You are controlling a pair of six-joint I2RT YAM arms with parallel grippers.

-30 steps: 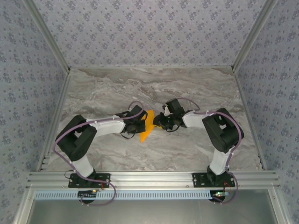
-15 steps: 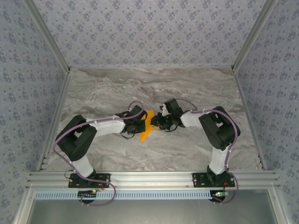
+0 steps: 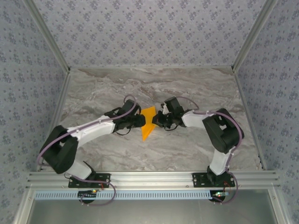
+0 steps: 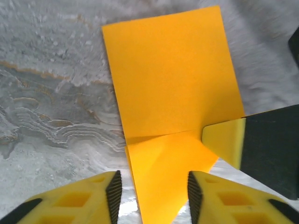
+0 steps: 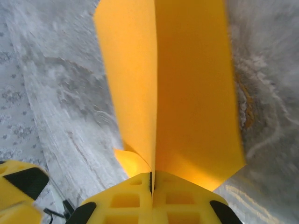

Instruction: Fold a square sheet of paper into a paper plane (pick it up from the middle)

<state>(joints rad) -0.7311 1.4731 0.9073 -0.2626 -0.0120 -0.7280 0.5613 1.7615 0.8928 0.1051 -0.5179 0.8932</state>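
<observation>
My right hand (image 5: pixel 152 179) is closed tight on the orange paper (image 4: pixel 173 74), its two fingers pressed together over one edge so that the paper rises between them in two layers, one leaf standing a little off the other. My left hand (image 4: pixel 154 182) has its fingers apart and grips nothing; the narrow, pointed end of the paper runs down between them without being pinched. The paper sits near the middle of the desk (image 4: pixel 56 93), right between my two hands, partly lifted off the surface at the side where I am holding it. As far as I can judge, the folding is under way but not far along. The sheet is no longer a flat square: it looks doubled along a long crease, and at the near end a slanted flap is turned over, with a cross crease where that flap begins, which gives the end its point. The far end is square-cornered and plain. I see no wings folded down and no slim dart shape, so I judge that the later folds and the final shaping remain to be done.
</observation>
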